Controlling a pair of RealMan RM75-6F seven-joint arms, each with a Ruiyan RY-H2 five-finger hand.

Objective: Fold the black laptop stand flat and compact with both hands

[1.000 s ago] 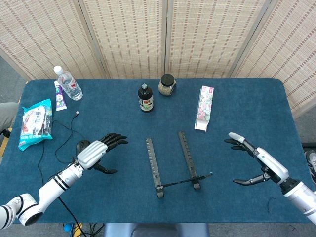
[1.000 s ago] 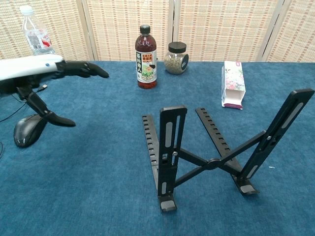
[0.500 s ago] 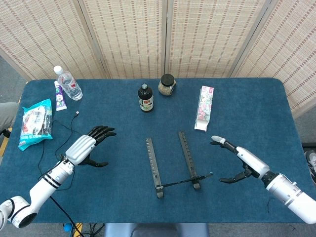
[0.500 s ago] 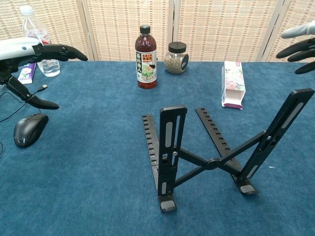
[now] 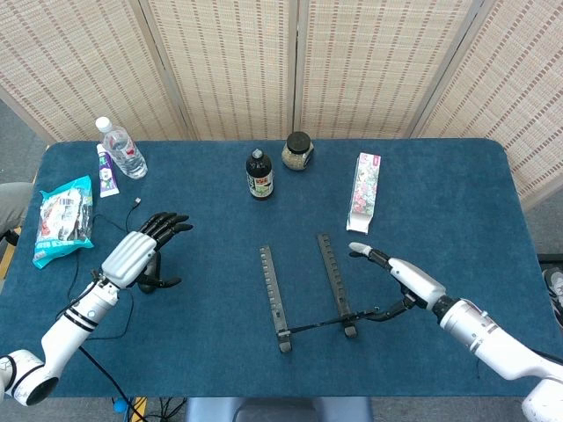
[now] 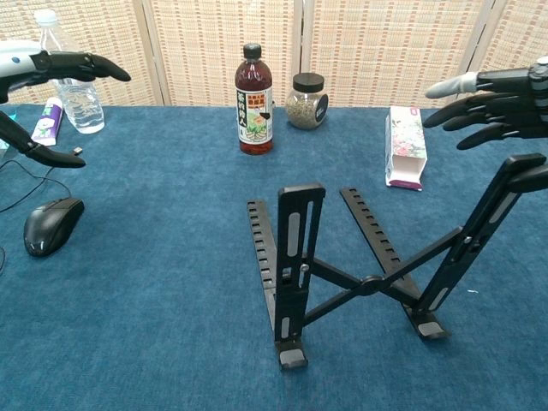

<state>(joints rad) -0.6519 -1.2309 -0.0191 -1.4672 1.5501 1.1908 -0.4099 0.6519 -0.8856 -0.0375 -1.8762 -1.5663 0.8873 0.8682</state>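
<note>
The black laptop stand (image 6: 368,265) stands unfolded at table centre. My right hand (image 6: 492,107), fingers spread, nears its right upright; I should grip that firmly. My left hand (image 5: 136,255) hangs spread, empty, far left.

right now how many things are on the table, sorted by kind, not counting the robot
bottles: 2, water bottle and dark drink bottle
jars: 1, jar
boxes: 1, carton
tubes: 1, tube
snack bags: 1, bag
computer mice: 1, mouse
laptop stands: 1, stand
total: 8
</note>
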